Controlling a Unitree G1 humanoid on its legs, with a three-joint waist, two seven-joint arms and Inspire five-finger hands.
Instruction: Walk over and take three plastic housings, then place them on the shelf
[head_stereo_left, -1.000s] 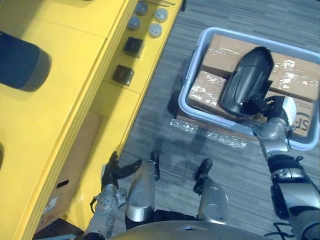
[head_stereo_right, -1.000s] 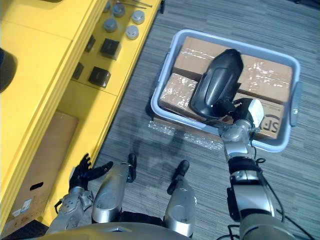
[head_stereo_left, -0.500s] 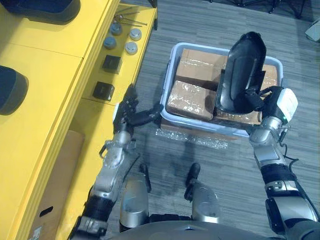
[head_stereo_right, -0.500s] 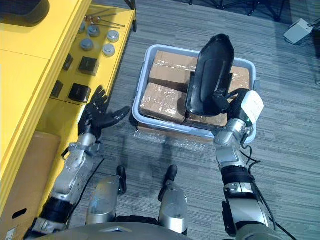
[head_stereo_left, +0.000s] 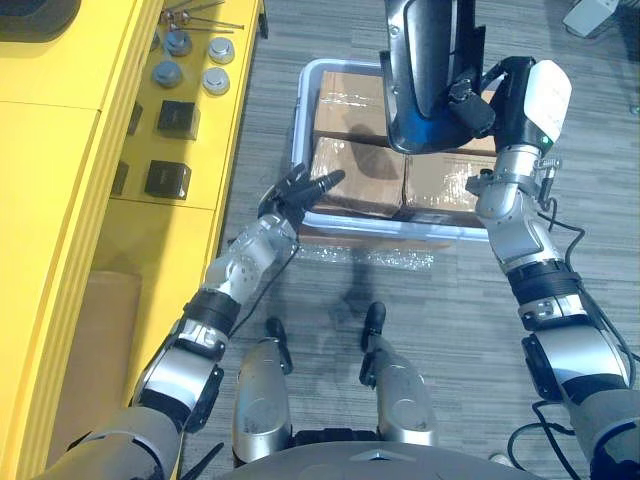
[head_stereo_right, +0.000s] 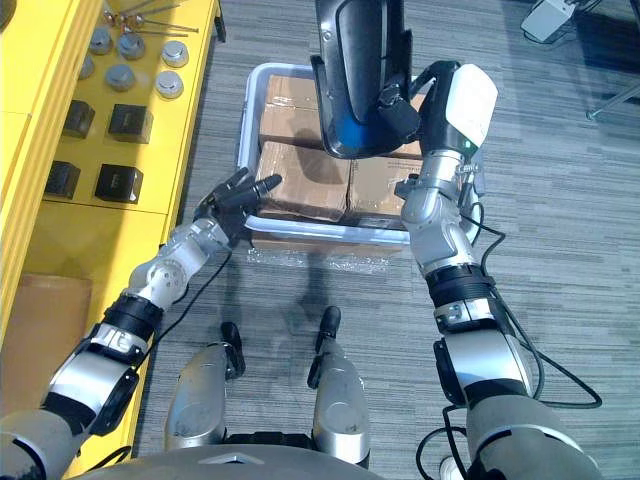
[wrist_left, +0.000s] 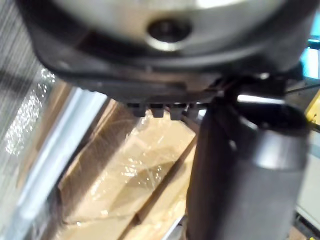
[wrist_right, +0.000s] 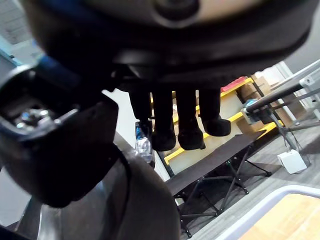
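Observation:
My right hand (head_stereo_left: 480, 98) is shut on a big black plastic housing (head_stereo_left: 425, 70), which it holds upright high above the pale blue bin (head_stereo_left: 300, 150). In the right wrist view its fingers (wrist_right: 180, 120) curl over the housing's dark shell (wrist_right: 135, 200). My left hand (head_stereo_left: 296, 190) stretches out open, fingers straight, at the bin's near left corner and holds nothing. Taped cardboard boxes (head_stereo_left: 350, 180) fill the bin, and they show past the left hand's fingers (wrist_left: 160, 107) as boxes (wrist_left: 125, 170). Another dark housing (head_stereo_left: 30, 8) lies on the yellow shelf.
The yellow shelf (head_stereo_left: 60, 200) runs along my left, bearing small black blocks (head_stereo_left: 168, 178) and silver round caps (head_stereo_left: 215, 80). A cardboard box (head_stereo_left: 100, 330) sits low beside it. Grey carpet lies around the bin. A white device (head_stereo_left: 590, 15) is on the floor at the far right.
The right hand has lifted the housing up out of the bin. The left arm has swung forward to the bin's corner. The camera has shifted, so the whole scene sits differently.

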